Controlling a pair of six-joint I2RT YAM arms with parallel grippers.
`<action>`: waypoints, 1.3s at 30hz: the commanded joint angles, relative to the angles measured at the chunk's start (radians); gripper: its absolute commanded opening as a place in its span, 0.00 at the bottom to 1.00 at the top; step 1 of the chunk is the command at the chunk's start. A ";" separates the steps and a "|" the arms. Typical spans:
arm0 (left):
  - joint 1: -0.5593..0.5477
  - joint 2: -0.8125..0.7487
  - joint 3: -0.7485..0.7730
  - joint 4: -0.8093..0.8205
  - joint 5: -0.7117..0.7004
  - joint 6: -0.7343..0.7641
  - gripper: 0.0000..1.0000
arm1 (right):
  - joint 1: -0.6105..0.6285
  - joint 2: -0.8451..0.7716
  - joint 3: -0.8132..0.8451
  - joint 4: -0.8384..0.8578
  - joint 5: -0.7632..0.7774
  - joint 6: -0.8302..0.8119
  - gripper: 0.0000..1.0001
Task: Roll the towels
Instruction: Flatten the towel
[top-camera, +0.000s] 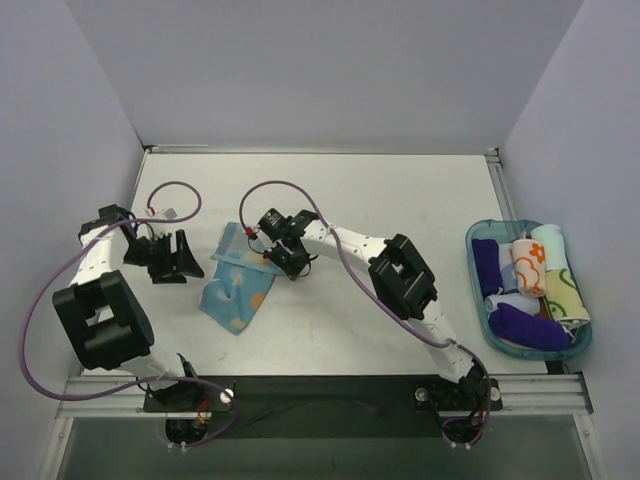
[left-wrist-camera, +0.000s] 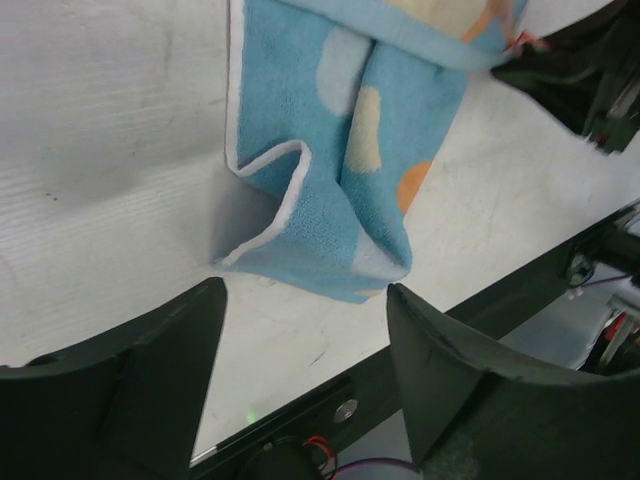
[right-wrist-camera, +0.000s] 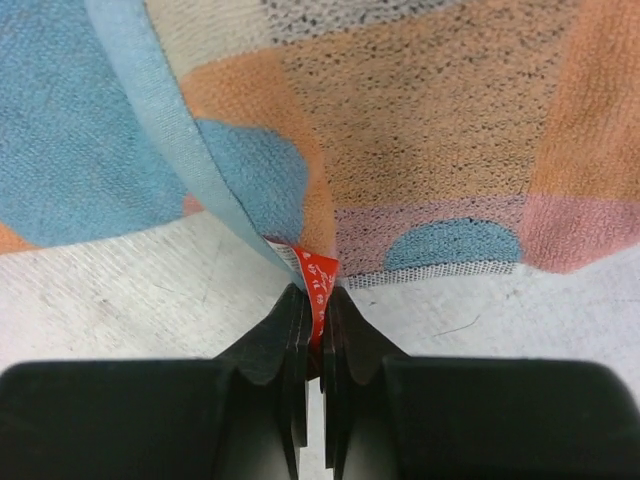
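On your left, the left gripper (top-camera: 176, 268) hangs open just beside the blue towel (top-camera: 236, 296), whose far end is cut off in its wrist view. Left of the table's middle, that towel lies loosely folded, dotted orange and yellow. Your right gripper (right-wrist-camera: 315, 305) pinches its red tag (right-wrist-camera: 318, 272), covering that corner from above.

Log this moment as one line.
right gripper: shut on blue towel at its red tag | left gripper: open, beside towel, apart | towel: partly folded on table, not rolled
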 joint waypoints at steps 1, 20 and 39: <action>-0.079 0.036 0.021 -0.063 -0.071 0.100 0.78 | -0.063 -0.069 0.000 -0.057 -0.038 0.013 0.00; -0.311 0.200 0.024 -0.029 -0.098 0.355 0.63 | -0.559 -0.530 -0.637 0.008 -0.711 0.360 0.00; -0.362 0.284 0.146 0.176 -0.110 0.318 0.53 | -0.406 -0.536 -0.399 -0.090 -0.144 -0.048 0.35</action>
